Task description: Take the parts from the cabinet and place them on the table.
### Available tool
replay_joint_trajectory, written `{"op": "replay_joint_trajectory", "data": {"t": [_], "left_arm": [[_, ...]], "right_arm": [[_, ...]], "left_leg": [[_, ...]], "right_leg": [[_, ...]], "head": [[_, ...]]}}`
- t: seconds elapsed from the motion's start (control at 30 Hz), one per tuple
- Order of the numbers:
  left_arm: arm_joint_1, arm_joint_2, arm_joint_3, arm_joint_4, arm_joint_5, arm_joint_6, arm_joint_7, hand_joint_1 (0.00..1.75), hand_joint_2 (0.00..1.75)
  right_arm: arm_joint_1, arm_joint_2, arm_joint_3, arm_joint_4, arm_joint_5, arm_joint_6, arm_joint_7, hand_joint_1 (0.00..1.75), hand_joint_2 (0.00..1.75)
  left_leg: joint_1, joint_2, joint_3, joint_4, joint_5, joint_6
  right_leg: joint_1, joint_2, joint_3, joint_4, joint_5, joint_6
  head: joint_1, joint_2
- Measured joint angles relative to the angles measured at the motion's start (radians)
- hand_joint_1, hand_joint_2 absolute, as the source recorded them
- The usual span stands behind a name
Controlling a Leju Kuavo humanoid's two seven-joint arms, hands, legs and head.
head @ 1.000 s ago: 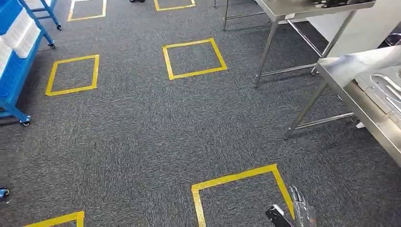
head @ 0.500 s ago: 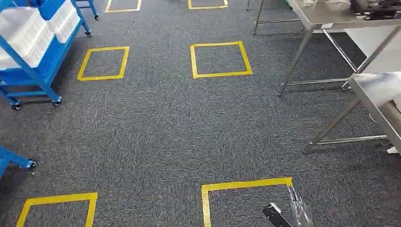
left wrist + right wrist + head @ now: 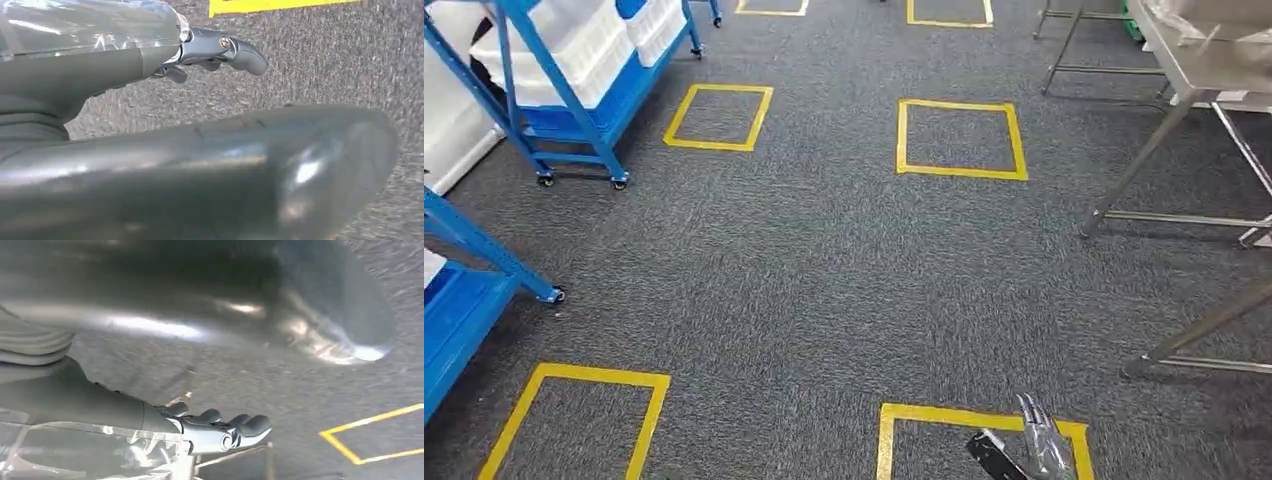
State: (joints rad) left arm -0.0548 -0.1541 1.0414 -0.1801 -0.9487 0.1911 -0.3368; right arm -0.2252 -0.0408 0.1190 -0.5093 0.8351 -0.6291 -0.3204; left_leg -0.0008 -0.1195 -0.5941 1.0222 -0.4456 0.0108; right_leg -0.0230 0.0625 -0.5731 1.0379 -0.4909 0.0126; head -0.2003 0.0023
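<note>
Overhead, both robot hands hang empty above grey carpet with yellow tape squares.
Right hand [image 3: 1036, 448], left hand [image 3: 220, 50]: fingers loosely extended. Steel table [image 3: 1199, 60] far ahead-right; blue cabinet [image 3: 574, 70] ahead-left.

Left hand [image 3: 220, 50] hanging empty, right hand [image 3: 220, 432] hanging empty, fingers apart

Our left hand [image 3: 215, 50] has a thick, glossy grey thumb with a rounded tip and slimmer dark grey fingers [image 3: 245, 54], joined by a silvery knuckle with a small round brass-coloured screw. Clear crinkled plastic film wraps the cover behind them. Our right hand [image 3: 220, 432] looks alike: dark fingers, a round screw at the knuckle, film over a grey ribbed cover. Below, the right hand [image 3: 1036, 450] shows black and film-wrapped.
</note>
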Motion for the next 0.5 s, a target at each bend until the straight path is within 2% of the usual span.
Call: {"op": "replay_joint_trajectory", "data": {"t": [0.07,0.1,0.13,0.17,0.2,0.23,0.27,0.3,0.33,0.37,0.4,0.43,0.47,0.5], "left_arm": [[0.009,0.002,0.004,0.000,-0.001,0.000,0.000,0.00,0.00],[0.011,0.005,0.005,0.000,-0.002,0.000,0.000,0.00,0.00],[0.013,0.009,0.005,0.000,-0.004,0.000,0.001,0.00,0.00],[0.011,0.011,0.005,0.000,-0.006,-0.002,0.002,0.00,0.00],[0.009,0.012,0.005,0.000,-0.009,-0.002,0.003,0.00,0.00],[0.008,0.013,0.005,0.000,-0.017,-0.003,0.006,0.00,0.00],[0.009,0.013,0.005,0.000,-0.023,-0.003,0.009,0.00,0.00],[0.011,0.013,0.005,0.000,-0.023,-0.002,0.013,0.00,0.00],[0.014,0.014,0.005,0.000,-0.023,0.000,0.019,0.00,0.00],[0.015,0.016,0.005,0.000,-0.024,0.005,0.024,0.00,0.00],[0.015,0.017,0.005,0.000,-0.024,0.011,0.029,0.00,0.00],[0.014,0.019,0.005,0.000,-0.025,0.013,0.030,0.00,0.00],[0.010,0.019,0.005,0.000,-0.027,0.014,0.032,0.00,0.00],[0.008,0.019,0.005,0.000,-0.034,0.016,0.034,0.00,0.00]], "right_arm": [[-0.003,0.005,0.000,0.001,0.002,0.000,0.003,0.00,0.00],[-0.005,0.010,0.000,0.001,0.002,0.000,0.003,0.00,0.00],[-0.006,0.013,0.000,0.002,0.000,-0.002,0.000,0.00,0.00],[-0.004,0.013,0.000,0.003,-0.003,-0.005,-0.007,0.00,0.00],[0.001,0.013,-0.001,0.005,-0.008,-0.008,-0.012,0.00,0.00],[0.009,0.013,-0.002,0.007,-0.011,-0.011,-0.015,0.00,0.00],[0.015,0.013,-0.003,0.008,-0.013,-0.012,-0.018,0.00,0.00],[0.019,0.013,-0.003,0.010,-0.015,-0.012,-0.022,0.00,0.00],[0.022,0.013,-0.003,0.012,-0.016,-0.012,-0.027,0.00,0.00],[0.023,0.013,-0.003,0.014,-0.017,-0.012,-0.030,0.00,0.00],[0.023,0.013,-0.003,0.015,-0.017,-0.012,-0.031,0.00,0.00],[0.024,0.014,-0.003,0.015,-0.017,-0.012,-0.031,0.00,0.00],[0.025,0.014,-0.004,0.016,-0.018,-0.012,-0.031,0.00,0.00],[0.024,0.014,-0.005,0.016,-0.018,-0.012,-0.031,0.00,0.00]], "left_leg": [[0.006,-0.020,-0.001,-0.007,0.005,-0.014],[0.002,-0.028,-0.005,-0.006,0.003,-0.020],[0.000,0.026,-0.011,0.015,-0.011,-0.021],[0.000,0.072,-0.039,0.073,-0.047,-0.025],[0.003,0.092,-0.076,0.149,-0.085,-0.028],[0.006,0.103,-0.117,0.233,-0.121,-0.031],[0.009,0.107,-0.146,0.292,-0.137,-0.035],[0.011,0.109,-0.154,0.307,-0.131,-0.036],[0.013,0.113,-0.136,0.272,-0.101,-0.038],[0.014,0.119,-0.095,0.193,-0.057,-0.038],[0.013,0.139,-0.045,0.102,-0.017,-0.034],[0.011,0.181,-0.001,0.022,0.007,-0.028],[-0.007,0.207,0.013,-0.005,-0.010,-0.022],[-0.004,0.190,0.008,-0.003,-0.005,-0.014]], "right_leg": [[0.005,-0.015,0.001,-0.002,0.002,-0.013],[-0.006,-0.026,0.005,-0.014,0.009,-0.022],[-0.003,-0.039,0.012,-0.021,0.011,-0.027],[0.000,-0.052,0.014,-0.023,0.009,-0.035],[0.004,-0.066,0.015,-0.023,0.007,-0.038],[0.008,-0.083,0.017,-0.022,0.005,-0.041],[0.009,-0.098,0.017,-0.022,0.003,-0.043],[0.010,-0.110,0.018,-0.022,0.001,-0.043],[0.010,-0.122,0.020,-0.021,-0.001,-0.041],[0.010,-0.133,0.023,-0.021,-0.004,-0.039],[0.010,-0.143,0.028,-0.021,-0.008,-0.036],[0.011,-0.153,0.034,-0.021,-0.012,-0.032],[0.019,-0.162,0.036,-0.017,-0.018,-0.023],[0.018,-0.172,0.036,-0.018,-0.018,-0.019]], "head": [[0.000,0.000],[0.000,0.000],[0.000,0.000],[0.000,0.000],[-0.001,0.000],[0.000,0.000],[0.000,0.000],[0.000,0.000],[0.000,0.000],[0.000,0.000],[0.000,0.000],[0.000,0.000],[0.000,0.000],[0.000,0.000]]}}
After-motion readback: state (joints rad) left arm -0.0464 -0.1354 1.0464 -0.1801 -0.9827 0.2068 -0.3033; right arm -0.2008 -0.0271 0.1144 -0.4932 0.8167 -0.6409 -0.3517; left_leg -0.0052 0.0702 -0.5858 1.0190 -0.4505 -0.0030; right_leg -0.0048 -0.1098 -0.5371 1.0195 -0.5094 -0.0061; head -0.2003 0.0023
